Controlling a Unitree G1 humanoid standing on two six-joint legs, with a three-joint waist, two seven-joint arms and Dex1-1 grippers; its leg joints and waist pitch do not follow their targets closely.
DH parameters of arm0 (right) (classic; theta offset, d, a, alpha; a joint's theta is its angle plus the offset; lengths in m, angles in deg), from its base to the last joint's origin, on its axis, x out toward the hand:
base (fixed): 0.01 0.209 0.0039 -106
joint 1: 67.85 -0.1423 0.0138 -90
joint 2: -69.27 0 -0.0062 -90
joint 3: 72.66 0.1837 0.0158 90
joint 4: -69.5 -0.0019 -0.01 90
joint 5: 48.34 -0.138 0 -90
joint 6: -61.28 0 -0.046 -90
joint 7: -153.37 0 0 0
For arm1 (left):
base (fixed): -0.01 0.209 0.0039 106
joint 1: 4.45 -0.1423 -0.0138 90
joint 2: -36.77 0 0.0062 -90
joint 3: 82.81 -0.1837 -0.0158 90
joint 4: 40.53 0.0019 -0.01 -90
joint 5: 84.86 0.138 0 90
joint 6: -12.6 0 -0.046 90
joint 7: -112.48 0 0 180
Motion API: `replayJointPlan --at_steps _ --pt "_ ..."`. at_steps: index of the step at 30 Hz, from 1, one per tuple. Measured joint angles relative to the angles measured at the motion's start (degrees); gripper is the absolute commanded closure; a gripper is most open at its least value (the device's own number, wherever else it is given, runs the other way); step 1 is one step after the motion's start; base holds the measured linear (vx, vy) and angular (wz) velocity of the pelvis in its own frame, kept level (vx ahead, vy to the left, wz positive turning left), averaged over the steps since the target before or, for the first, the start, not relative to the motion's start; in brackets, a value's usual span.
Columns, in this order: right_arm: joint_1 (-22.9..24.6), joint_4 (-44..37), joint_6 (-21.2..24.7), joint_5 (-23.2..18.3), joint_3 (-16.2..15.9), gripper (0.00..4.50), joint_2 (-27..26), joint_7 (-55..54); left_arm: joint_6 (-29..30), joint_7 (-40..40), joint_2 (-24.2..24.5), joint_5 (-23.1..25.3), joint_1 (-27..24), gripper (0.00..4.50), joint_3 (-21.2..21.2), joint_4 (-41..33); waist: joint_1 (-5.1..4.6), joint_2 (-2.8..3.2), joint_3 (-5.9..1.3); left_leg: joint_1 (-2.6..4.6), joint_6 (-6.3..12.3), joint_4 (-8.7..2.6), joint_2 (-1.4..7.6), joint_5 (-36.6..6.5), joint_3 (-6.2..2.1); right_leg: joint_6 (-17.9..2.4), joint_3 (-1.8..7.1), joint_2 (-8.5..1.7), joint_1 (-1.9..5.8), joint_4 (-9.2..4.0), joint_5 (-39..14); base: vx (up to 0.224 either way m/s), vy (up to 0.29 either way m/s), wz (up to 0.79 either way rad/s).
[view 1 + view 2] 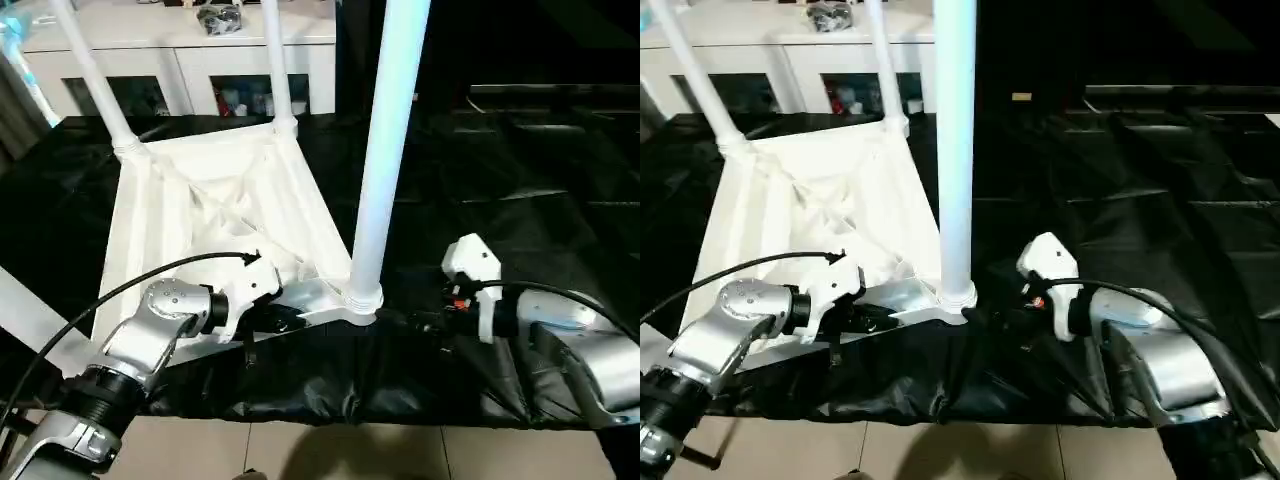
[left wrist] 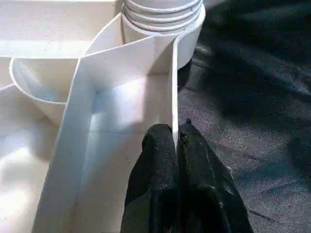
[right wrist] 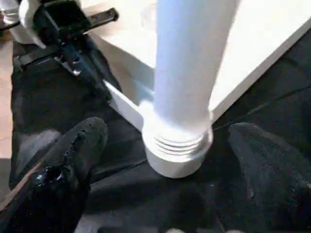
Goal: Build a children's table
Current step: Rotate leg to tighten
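Observation:
The white tabletop (image 1: pixel 170 215) lies upside down on black cloth, ribbed underside up. Four white legs stand in its corner sockets: two at the far corners (image 1: pixel 100 75) (image 1: pixel 277 60), one at the near left corner and one (image 1: pixel 388 150) at the near right corner. My left gripper (image 2: pixel 175 138) is shut on the tabletop's thin near rim, just left of that corner socket (image 2: pixel 165 19). On the other side of the near right leg, my right gripper (image 3: pixel 167 131) is open, with one black finger (image 3: pixel 77 155) on each side of the leg's threaded base (image 3: pixel 177 145), not touching it.
Black cloth (image 1: pixel 520 200) covers the work surface and drapes over its near edge onto a tiled floor (image 1: pixel 330 450). A white cabinet (image 1: pixel 180 50) with glass doors stands behind the tabletop. Cables run along both forearms.

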Motion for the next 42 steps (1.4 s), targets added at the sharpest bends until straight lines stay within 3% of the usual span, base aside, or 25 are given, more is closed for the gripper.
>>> replayJointPlan --at_steps 4,7,11,19,30,40,42 --pt "-4.1 5.32 -4.41 4.11 -3.87 0.0 -1.63 -0.35 -1.24 0.45 -0.28 0.12 0.65 4.46 0.02 1.53 0.03 -0.04 0.01 0.0 0.0 -0.03 0.02 0.0 0.02 0.0 -0.05 -0.01 0.0 0.01 0.0 0.0 0.0 0.0" --pt "-5.81 9.35 -6.5 5.97 -4.96 0.0 -4.05 -1.15 -1.69 0.47 -0.77 0.64 0.93 4.46 0.02 1.83 0.12 -0.08 0.03 -0.01 0.0 -0.13 0.03 0.0 0.08 0.0 -0.08 -0.03 0.0 0.02 0.0 0.0 0.0 0.0" --pt "-8.52 13.64 -8.53 7.06 -6.44 0.36 -5.43 -1.74 -1.71 0.57 -0.9 0.78 1.05 4.5 0.02 1.86 0.15 -0.09 0.03 -0.03 0.0 -0.14 0.03 0.0 0.1 0.0 -0.09 -0.05 -0.01 0.01 0.0 0.0 0.0 0.0" --pt "-12.35 21.26 -13.73 9.32 -7.02 1.17 -7.46 -1.18 -2.35 0.6 -1.13 1.21 2.16 4.5 0.22 3.49 0.09 -0.3 0.06 -0.05 0.01 -0.14 0.05 0.01 0.16 -0.12 -0.06 -0.08 -0.01 -0.02 0.07 0.0 0.0 0.0" --pt "-14.5 25.24 -17.18 10.38 -7.8 2.01 -8.08 0.83 -2.84 0.76 -1.22 1.42 2.77 4.5 0.32 4.63 0.08 -0.45 0.06 -0.05 0.01 -0.2 0.13 0.0 0.33 -0.01 -0.11 -0.08 0.0 -0.13 0.01 0.0 0.0 0.0" --pt "-15.84 28.97 -18.4 9.74 -6.9 2.33 -9.64 1.43 -2.96 0.59 -2.02 2.13 4.0 4.5 0.7 6.79 0.02 -0.67 0.05 0.07 0.01 -0.22 0.17 0.0 0.32 0.0 -0.09 -0.08 0.07 -0.13 0.03 0.0 0.0 0.0" --pt "-13.87 28.1 -17.61 9.65 -5.16 2.36 -11.18 -2.52 -2.13 -1.63 -4.09 3.38 4.88 4.5 0.65 7.52 0.26 -1.09 -0.08 0.21 0.01 -0.32 0.22 0.0 0.4 0.04 -0.08 -0.1 0.25 -0.15 0.01 0.0 0.0 0.0"
